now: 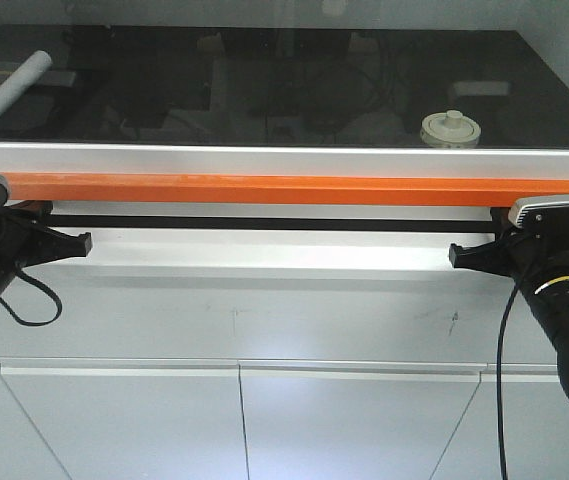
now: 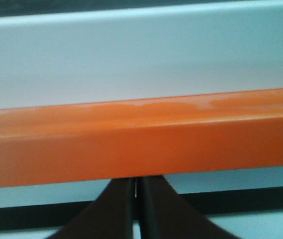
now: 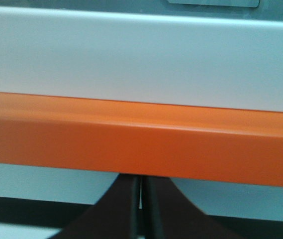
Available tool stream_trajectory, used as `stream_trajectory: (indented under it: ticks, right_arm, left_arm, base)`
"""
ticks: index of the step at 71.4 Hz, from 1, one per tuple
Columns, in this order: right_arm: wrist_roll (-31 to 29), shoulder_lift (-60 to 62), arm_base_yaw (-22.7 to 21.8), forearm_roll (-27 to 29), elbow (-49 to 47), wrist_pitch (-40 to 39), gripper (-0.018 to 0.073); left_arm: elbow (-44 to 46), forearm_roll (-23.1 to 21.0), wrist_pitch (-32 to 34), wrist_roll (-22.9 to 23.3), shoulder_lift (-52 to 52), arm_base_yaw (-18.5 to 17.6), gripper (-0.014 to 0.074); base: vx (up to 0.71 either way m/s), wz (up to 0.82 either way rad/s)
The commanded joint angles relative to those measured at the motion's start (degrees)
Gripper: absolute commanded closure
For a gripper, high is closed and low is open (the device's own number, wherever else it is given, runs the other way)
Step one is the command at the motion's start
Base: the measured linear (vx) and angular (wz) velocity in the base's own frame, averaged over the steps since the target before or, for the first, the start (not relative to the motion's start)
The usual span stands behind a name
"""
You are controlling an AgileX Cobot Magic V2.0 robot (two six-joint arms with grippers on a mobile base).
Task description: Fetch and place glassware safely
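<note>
The glassware, a squat clear jar (image 1: 450,129) with a round cream-white lid and a small knob, stands on the glossy black worktop (image 1: 264,90) at the right, near its front edge. My left gripper (image 1: 84,243) hangs below the orange bar (image 1: 264,188) at the left, far from the jar. My right gripper (image 1: 455,255) sits below the bar, almost straight under the jar. In both wrist views the black fingers (image 2: 153,204) (image 3: 161,204) lie pressed together with nothing between them, pointing at the bar's underside.
A grey tube (image 1: 9,95) lies slanted at the worktop's far left. The orange bar (image 2: 141,139) (image 3: 141,144) and a silver rail (image 1: 284,158) run the full width in front of the worktop. White cabinet fronts (image 1: 264,420) fill the space below.
</note>
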State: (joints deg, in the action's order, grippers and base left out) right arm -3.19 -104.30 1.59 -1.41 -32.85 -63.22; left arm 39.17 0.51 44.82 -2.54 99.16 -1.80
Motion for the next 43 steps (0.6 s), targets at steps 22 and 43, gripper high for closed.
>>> stream_trajectory:
  ticks: [22,43]
  right_arm:
    - [-0.6,7.3,-0.2,-0.8,-2.1,-9.5,0.0560]
    - [-0.4,11.3,-0.2,-0.8,-2.1,-7.8,0.0560]
  left_arm:
    - [2.9,-0.1,11.0,0.1,-8.4,-0.2,0.0603]
    - [6.5,0.1,7.4,0.1,-11.4,-0.3,0.0603]
  base:
    - [0.00,0.00]
    - [0.00,0.00]
